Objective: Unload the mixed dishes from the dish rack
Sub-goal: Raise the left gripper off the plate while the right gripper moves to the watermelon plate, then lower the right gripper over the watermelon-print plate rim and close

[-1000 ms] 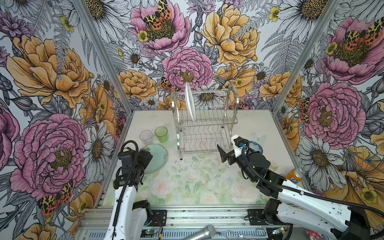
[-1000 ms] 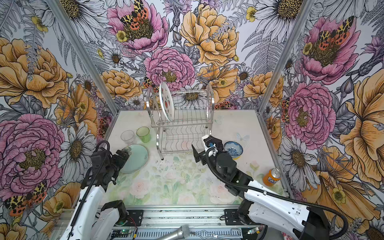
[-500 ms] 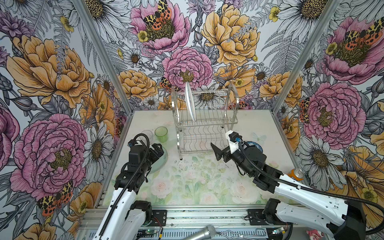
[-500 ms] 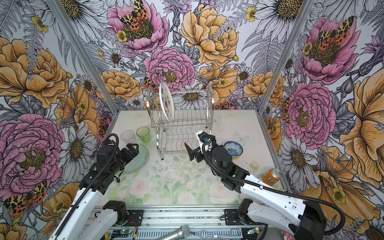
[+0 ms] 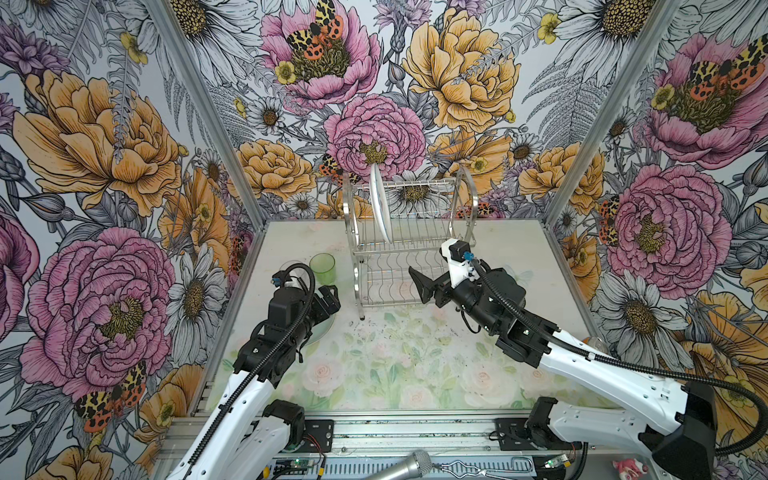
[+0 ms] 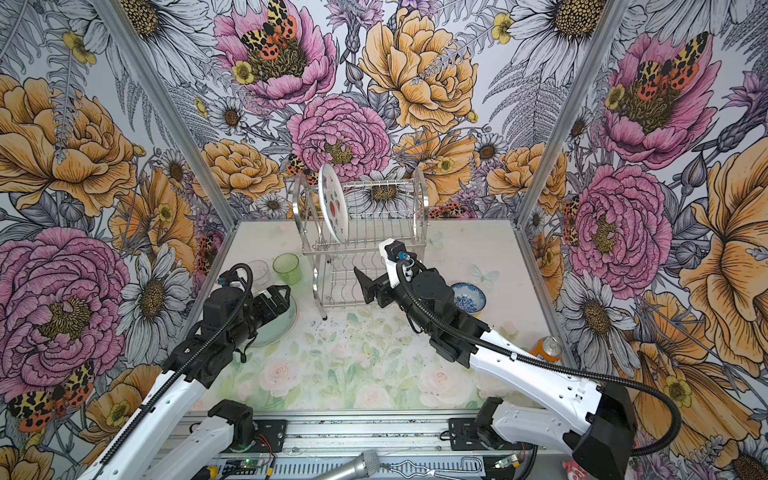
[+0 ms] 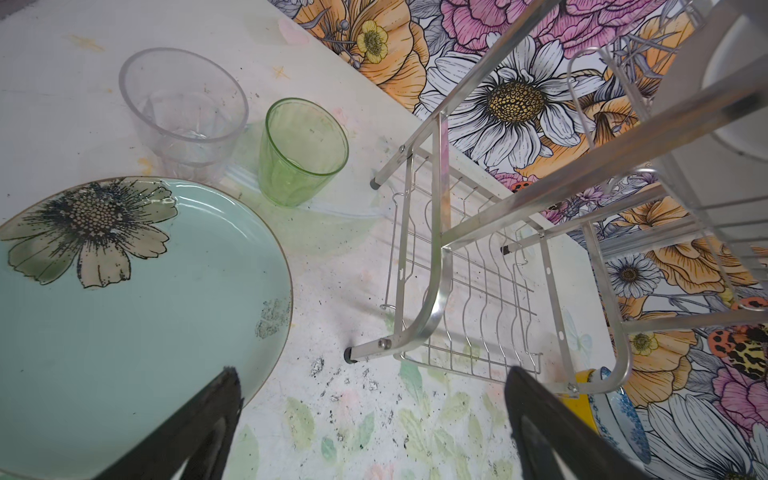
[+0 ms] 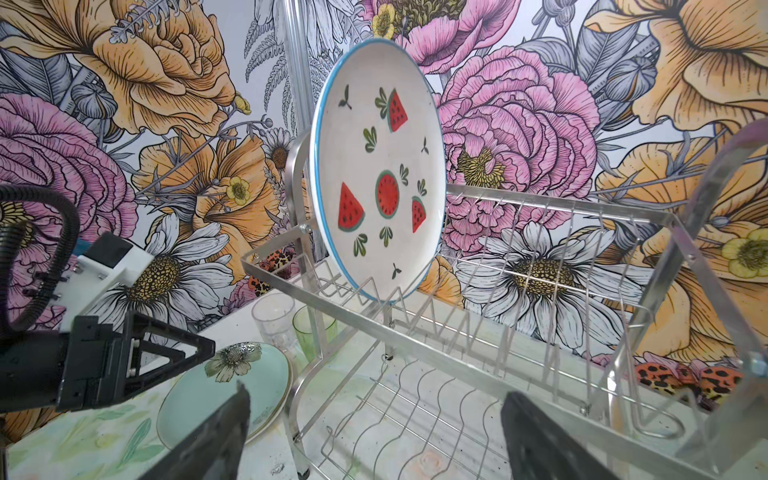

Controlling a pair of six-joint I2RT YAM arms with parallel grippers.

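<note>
1. In both top views the dish rack [image 5: 409, 245] stands at the back of the table [image 5: 395, 365]. The watermelon-print plate [image 6: 332, 208] stands upright in its upper tier, near the left end. The green tumbler [image 5: 323, 268], clear glass [image 6: 258, 272] and pale green plate [image 6: 278, 328] sit left of the rack. The blue-and-white bowl [image 6: 468, 297] sits to its right. The orange can [image 6: 547, 349] stands near the right wall, its label too small to read.
2. The left gripper [image 5: 331, 298] hovers over the pale green plate with its jaws wide and empty. The right gripper [image 5: 417, 284], also spread wide and empty, points at the rack's front.
3. The left wrist view shows the glass and tumbler just beside each other. A yellow bowl [image 7: 579, 399] touches the blue-and-white bowl behind the rack's leg.
4. The right wrist view faces the plate's watermelon slices, and no writing is legible on it.
</note>
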